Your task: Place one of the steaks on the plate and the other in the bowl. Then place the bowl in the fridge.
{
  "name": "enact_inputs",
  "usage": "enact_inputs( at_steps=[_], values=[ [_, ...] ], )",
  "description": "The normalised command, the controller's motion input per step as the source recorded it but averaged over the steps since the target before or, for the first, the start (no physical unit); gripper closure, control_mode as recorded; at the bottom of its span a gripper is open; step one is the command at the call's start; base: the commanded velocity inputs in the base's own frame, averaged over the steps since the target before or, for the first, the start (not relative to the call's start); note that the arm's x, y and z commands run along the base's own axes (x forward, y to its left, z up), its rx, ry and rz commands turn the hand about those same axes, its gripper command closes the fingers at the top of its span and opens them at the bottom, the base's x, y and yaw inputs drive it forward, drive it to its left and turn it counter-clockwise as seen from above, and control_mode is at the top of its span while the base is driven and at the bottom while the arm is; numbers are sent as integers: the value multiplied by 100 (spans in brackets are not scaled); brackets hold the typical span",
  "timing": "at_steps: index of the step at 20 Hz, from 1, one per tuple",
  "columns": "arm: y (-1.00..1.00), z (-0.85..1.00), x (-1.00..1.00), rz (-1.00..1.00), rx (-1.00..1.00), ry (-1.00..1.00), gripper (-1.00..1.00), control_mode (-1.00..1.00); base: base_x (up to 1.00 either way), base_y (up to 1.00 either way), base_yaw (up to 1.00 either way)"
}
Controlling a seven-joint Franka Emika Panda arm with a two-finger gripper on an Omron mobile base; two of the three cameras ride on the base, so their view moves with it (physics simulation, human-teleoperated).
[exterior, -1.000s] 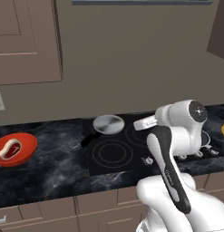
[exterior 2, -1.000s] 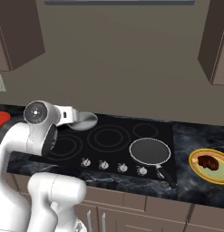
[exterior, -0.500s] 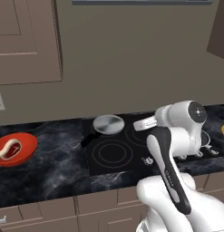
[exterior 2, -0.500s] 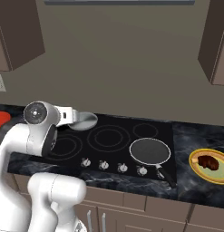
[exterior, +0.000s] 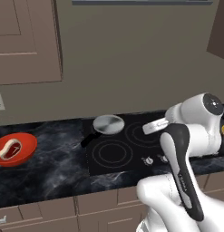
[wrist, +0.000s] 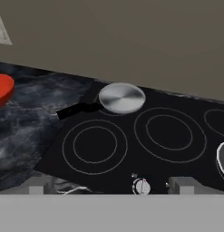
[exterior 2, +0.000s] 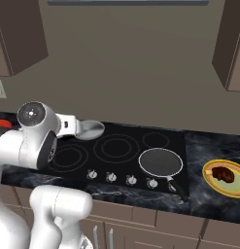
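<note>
Red bowl (exterior: 14, 149) sits on the dark counter (exterior: 54, 176), far to the left of the stove (exterior: 127, 152). One steak (exterior: 8, 148) lies inside it. In the hand view, a bit of the bowl (wrist: 3, 89) peeks in at the left edge.

On the other side, past the right end of the stove (exterior 2: 121, 151), a yellow plate (exterior 2: 224, 177) rests on the counter (exterior 2: 209, 194). The other steak (exterior 2: 223, 173) lies on that plate.

The white arm (exterior: 186, 136) is folded up over the front of the stove. The gripper (wrist: 111, 185) hangs in the air above the stove knobs. Its two fingers (wrist: 37, 185) stand as far apart as they can go. Nothing is between them and they touch nothing. It is well apart from the bowl and from the plate.

A small grey pan (wrist: 121, 97) with a black handle sits at the back left of the stove (wrist: 131, 145). A bigger dark pan (exterior 2: 160, 162) sits on the front right burner. One knob (wrist: 141, 186) shows just in front of the gripper.
</note>
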Motion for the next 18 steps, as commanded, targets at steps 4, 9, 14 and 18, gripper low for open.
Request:
enact_inputs(
  at_steps=[4, 9, 14, 18],
  values=[
    [0, -25, -50, -2, 0, 0, -100, -100, 0, 0, 0],
    [-3, -19, -33, -1, 0, 0, -100, -100, 0, 0, 0],
    [0, -15, -9, 0, 0, 0, -100, -100, 0, 0, 0],
    [0, -3, 0, 0, 0, 0, -100, 100, -1, 0, 0]
  ],
)
